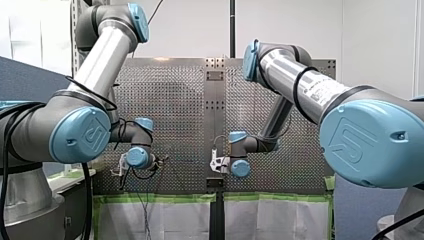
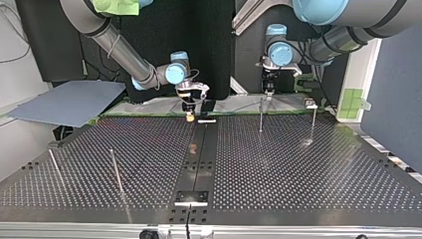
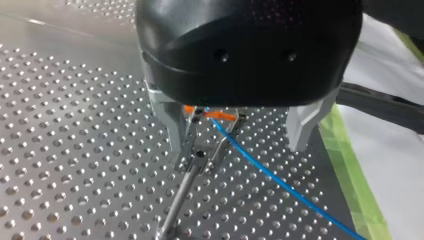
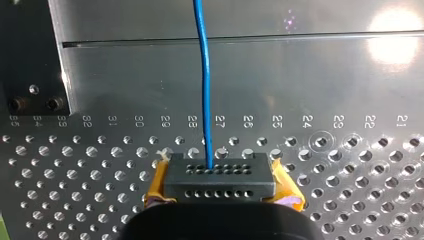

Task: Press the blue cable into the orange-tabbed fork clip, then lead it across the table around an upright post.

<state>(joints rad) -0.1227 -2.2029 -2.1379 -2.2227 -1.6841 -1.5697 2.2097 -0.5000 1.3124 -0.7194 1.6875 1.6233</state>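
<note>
Left wrist: your left gripper (image 3: 237, 145) stands wide open, empty, astride the fork clip (image 3: 200, 150); the blue cable (image 3: 270, 175) reaches its orange tab (image 3: 220, 116), so push straight down. Right wrist: right gripper's (image 4: 220, 182) yellow pads (image 4: 287, 192) pinch the cable's dark connector block; hold tension

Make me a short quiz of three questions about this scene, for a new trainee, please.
1. True or false: my left gripper is shut on the clip.
2. Which thing does my right gripper hold? A) a post B) the blue cable's connector block C) the clip
3. Fill in: the clip's tab is ___ in colour.
Key: 1 false, its fingers stand open on both sides of the clip; 2 B; 3 orange.
</note>
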